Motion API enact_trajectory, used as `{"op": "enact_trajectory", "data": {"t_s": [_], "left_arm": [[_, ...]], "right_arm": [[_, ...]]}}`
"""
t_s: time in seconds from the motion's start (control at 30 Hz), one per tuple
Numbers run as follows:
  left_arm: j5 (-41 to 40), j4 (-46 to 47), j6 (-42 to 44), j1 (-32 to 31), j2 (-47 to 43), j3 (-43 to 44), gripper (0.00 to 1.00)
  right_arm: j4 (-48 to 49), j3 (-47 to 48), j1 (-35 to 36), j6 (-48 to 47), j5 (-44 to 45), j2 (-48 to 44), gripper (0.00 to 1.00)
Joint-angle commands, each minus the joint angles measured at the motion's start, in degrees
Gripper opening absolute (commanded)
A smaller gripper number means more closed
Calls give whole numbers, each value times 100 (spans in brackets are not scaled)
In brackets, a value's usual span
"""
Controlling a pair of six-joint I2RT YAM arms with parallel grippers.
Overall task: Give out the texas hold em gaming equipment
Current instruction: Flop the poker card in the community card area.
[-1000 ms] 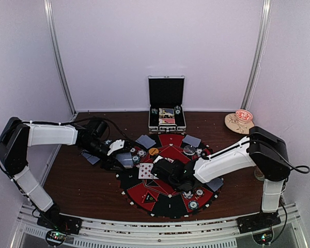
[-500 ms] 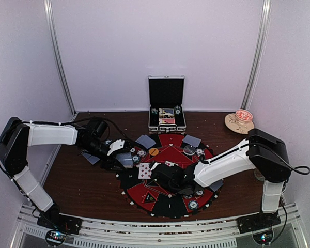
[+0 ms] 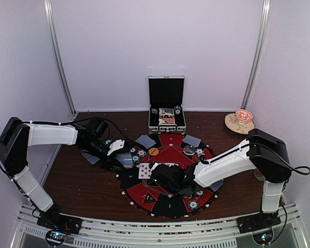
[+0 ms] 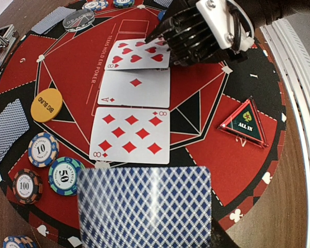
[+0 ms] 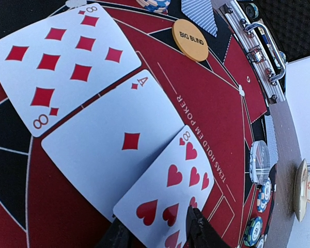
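Hearts eight (image 5: 168,199) diagonal, left pincer (image 3: 117,155) holding card (image 4: 144,206)

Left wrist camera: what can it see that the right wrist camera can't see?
Only the left wrist camera shows the green triangular ALL IN marker and a big, blurry blue diamond-patterned card back right up close at the bottom. Only the right wrist camera shows the tan dish with a red-and-white top at its far right edge. Both show the white eight of diamonds card, the white ace of diamonds card, the white hearts card and the round orange BIG BLIND disc.
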Motion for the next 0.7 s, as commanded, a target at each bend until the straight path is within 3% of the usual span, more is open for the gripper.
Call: {"op": "enact_trajectory", "data": {"t_s": [0.0,0.67], "left_arm": [[139,8,30,39,-53,54,46],[156,9,21,46,-61,60,46]], "right_arm": [[-379,-19,106,119,-12,-180,39],[-1365,-39,195,813,690,-896,43]]}}
